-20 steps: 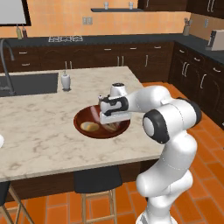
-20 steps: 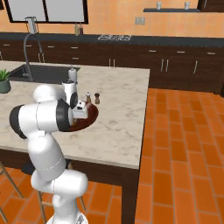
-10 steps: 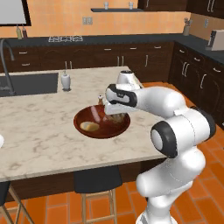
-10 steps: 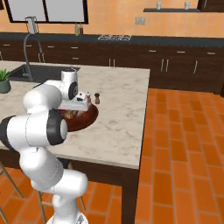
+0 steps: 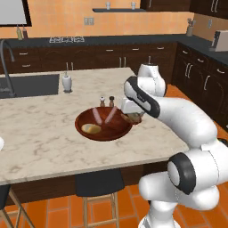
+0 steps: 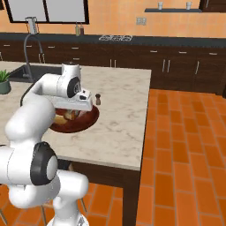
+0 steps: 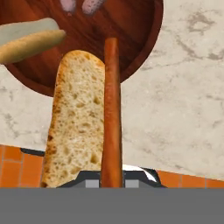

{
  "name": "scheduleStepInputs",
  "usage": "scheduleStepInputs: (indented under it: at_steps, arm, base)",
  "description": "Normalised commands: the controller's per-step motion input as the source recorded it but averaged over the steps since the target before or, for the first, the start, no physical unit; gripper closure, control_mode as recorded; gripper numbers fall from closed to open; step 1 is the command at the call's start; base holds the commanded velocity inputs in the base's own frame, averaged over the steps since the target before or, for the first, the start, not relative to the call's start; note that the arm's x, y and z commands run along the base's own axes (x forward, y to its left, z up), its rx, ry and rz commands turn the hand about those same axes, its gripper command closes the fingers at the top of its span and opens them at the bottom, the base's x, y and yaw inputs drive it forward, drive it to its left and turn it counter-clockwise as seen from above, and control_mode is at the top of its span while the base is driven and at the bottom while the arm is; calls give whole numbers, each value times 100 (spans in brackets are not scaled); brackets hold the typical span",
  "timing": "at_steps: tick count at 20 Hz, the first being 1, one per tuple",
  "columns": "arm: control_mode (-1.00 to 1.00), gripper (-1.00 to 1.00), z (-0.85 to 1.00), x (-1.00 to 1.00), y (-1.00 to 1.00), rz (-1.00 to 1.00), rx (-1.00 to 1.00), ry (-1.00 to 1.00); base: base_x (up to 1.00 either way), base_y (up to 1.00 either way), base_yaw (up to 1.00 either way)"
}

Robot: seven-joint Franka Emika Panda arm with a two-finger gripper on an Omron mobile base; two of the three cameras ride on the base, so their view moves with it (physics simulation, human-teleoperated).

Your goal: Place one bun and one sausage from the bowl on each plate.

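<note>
Fingers clamped on bun, long, porous tan crumb, brown crust; reddish-brown bowl below.

Bun in reddish-brown bowl

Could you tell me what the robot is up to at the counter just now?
The arm has its gripper shut on a bun, with the brown crust along one edge. It holds the bun above the right rim of the reddish-brown bowl on the marble island. Another bun and pale sausages lie in the bowl. Of the task's plates, only a white edge shows at the far left of the counter, and nothing looks served yet.
</note>
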Motion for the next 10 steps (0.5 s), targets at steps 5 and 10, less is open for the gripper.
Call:
scheduleStepInputs:
  at_steps: [5,10]
  arm:
    - [-100,100,44,-82,-10,-20,-2,0]
    - [-100,100,51,-95,-25,-3,-4,0]
  base:
    - [0,0,0]
    - [0,0,0]
